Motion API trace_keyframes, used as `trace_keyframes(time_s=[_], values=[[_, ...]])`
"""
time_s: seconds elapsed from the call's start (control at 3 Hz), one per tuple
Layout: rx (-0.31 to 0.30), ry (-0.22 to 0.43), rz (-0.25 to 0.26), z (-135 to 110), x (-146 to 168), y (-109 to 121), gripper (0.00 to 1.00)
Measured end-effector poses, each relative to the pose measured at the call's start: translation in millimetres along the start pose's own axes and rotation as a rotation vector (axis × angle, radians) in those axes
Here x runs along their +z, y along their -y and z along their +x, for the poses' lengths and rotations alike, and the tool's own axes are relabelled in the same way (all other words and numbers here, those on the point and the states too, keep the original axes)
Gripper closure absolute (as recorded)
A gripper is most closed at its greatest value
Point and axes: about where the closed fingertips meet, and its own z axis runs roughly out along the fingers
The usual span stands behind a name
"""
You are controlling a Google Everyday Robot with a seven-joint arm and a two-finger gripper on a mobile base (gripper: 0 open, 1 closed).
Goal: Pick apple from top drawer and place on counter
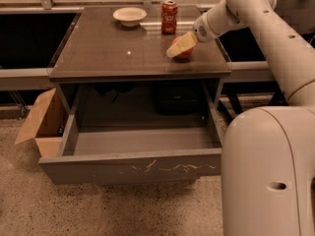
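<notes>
The small red apple (186, 53) sits low on the right part of the counter (118, 53), between my gripper's pale fingers (178, 45). My gripper (181, 48) reaches in from the right and is open around the apple, which looks to be touching the tabletop. The top drawer (133, 167) is pulled open below the counter. Its scratched grey front faces me and dark things show at the back inside it.
A red soda can (169, 17) stands just behind the gripper. A white bowl (130, 16) is at the back of the counter. A brown cardboard box (43, 124) lies open on the floor left of the drawer. My white arm and body (268, 166) fill the right side.
</notes>
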Motion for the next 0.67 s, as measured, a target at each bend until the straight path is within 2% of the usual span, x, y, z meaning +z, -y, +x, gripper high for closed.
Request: trace_keyframes(time_s=[0.33, 0.67], values=[[0.000, 0.000, 0.000, 0, 0, 0, 0.00], [-0.022, 0.054, 0.066, -14, -33, 12, 0.00]])
